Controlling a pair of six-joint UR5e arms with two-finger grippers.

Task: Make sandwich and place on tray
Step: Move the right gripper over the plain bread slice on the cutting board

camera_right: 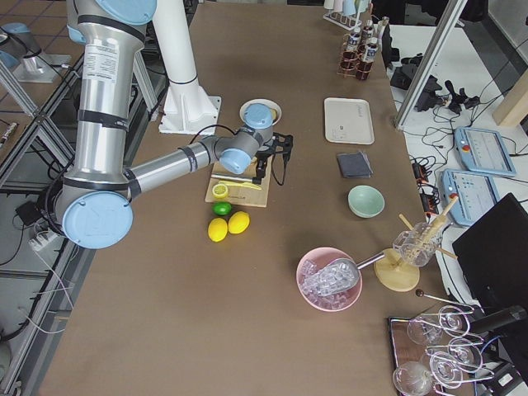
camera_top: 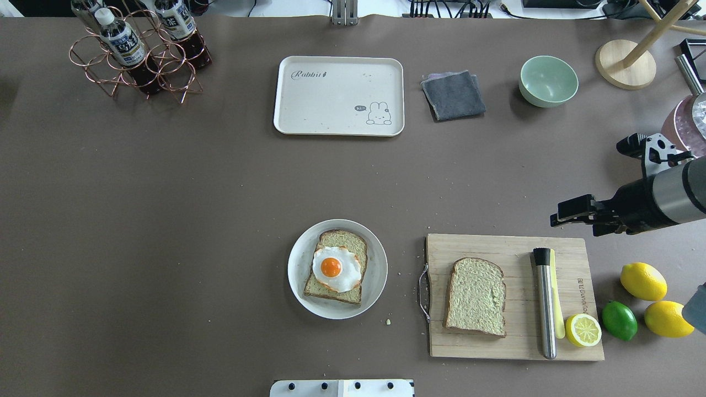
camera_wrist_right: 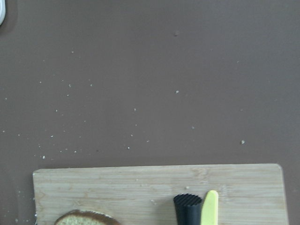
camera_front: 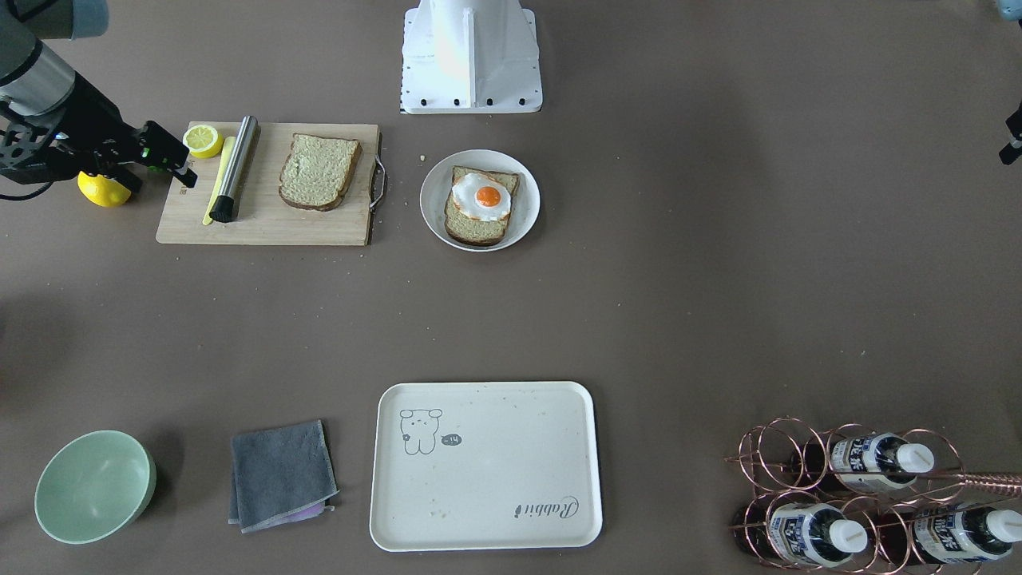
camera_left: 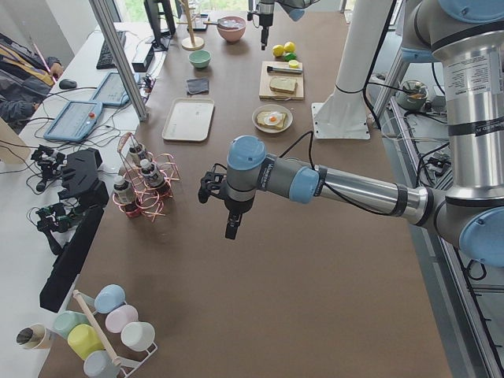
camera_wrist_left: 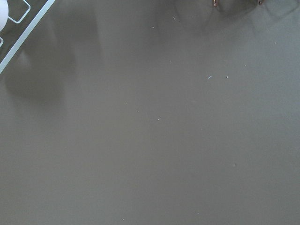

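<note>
One bread slice (camera_top: 475, 296) lies flat on the wooden cutting board (camera_top: 576, 248). A second slice with the fried egg (camera_top: 336, 268) on top sits on the round white plate (camera_top: 298, 278) at table centre. The cream tray (camera_top: 338, 95) stands empty at the far side, apart from both. My right gripper (camera_top: 555, 216) hovers above the board's far right corner, near the knife; its jaws are wide open and hold nothing. My left gripper (camera_left: 230, 230) hangs over bare table far to the left. It is wide open.
A yellow knife (camera_top: 546, 303) and a lemon half (camera_top: 583, 330) lie on the board, with two lemons (camera_top: 643, 281) and a lime (camera_top: 619, 320) beside it. A green bowl (camera_top: 548, 80), a grey cloth (camera_top: 453, 95) and a bottle rack (camera_top: 138, 52) stand along the far edge.
</note>
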